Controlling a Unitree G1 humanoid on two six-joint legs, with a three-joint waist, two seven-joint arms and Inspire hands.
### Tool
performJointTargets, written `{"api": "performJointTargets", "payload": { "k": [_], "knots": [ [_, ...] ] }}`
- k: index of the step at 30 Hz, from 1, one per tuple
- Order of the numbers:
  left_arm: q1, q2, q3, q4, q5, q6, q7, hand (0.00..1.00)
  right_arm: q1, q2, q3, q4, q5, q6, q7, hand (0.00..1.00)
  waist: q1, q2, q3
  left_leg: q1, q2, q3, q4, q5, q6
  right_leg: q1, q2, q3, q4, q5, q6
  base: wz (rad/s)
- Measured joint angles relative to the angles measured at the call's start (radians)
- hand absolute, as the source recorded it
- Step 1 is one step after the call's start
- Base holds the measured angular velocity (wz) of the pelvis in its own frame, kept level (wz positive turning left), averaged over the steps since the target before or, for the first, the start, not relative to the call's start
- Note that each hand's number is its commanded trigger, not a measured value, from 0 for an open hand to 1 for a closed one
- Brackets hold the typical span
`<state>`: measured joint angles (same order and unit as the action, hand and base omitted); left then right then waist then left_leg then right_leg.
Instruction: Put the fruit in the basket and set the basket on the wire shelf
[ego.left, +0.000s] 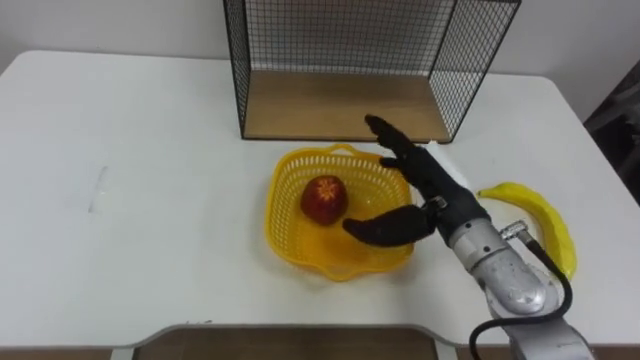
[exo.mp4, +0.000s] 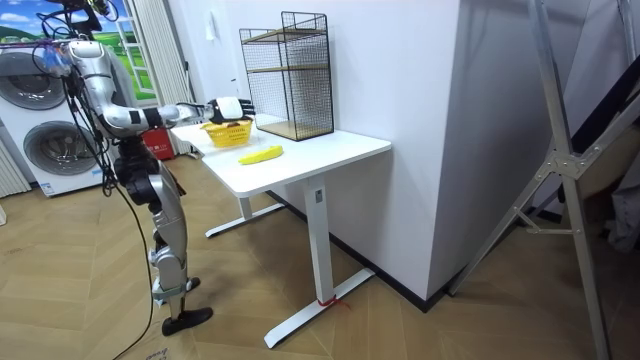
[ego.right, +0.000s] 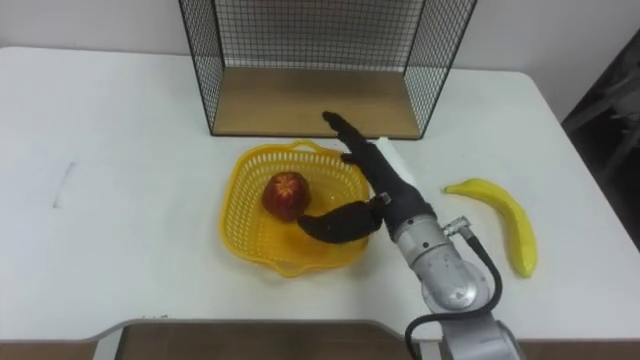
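Apple (ego.left: 324, 198) is in the yellow basket (ego.left: 290, 238) mid worktop (ego.left: 150, 150), right hand (ego.left: 428, 188) over its rim, fingers (ego.left: 390, 138) spread and gripping nothing, so the banana (ego.left: 535, 215) by the right edge and the wire shelf (ego.left: 340, 105) move are still left.

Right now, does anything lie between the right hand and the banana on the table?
Nothing visible does. The banana lies on bare table to the right of the right hand, which is open over the basket, at its right rim.
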<state>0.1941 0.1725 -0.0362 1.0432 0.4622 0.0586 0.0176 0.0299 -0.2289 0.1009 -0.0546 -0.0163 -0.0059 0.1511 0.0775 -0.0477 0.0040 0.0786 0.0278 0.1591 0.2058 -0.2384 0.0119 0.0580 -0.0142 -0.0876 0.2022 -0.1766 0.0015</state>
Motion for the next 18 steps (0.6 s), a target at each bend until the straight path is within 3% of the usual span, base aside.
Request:
{"api": "performJointTargets", "payload": {
  "k": [5,12,18],
  "knots": [
    [0.022,-0.005,0.003,0.001,0.0,-0.002,0.0,0.0,-0.009,-0.001,-0.055,-0.006,0.184,-0.028,-0.055,0.0,-0.004,0.003,-0.0006,0.002,0.0,0.005,-0.001,0.0,0.0,0.002,0.0,0.002,0.0,0.0,0.0,0.0],
    [0.044,-0.026,0.036,0.001,0.005,0.0,-0.004,0.0,-0.011,0.008,-0.107,-0.011,0.334,-0.029,-0.097,0.0,-0.021,0.011,0.0002,0.002,0.0,0.0,0.0,0.0,0.0,0.003,0.0,0.0,0.0,0.0,0.0,0.0],
    [0.048,-0.033,0.038,-0.002,0.005,0.001,0.0,0.0,-0.011,0.01,-0.124,-0.011,0.396,-0.029,-0.145,0.0,-0.025,0.028,-0.011,0.001,0.0,-0.001,-0.001,0.0,0.0,0.0,0.0,-0.002,0.0,0.0,0.0,0.0]
  ]
}}
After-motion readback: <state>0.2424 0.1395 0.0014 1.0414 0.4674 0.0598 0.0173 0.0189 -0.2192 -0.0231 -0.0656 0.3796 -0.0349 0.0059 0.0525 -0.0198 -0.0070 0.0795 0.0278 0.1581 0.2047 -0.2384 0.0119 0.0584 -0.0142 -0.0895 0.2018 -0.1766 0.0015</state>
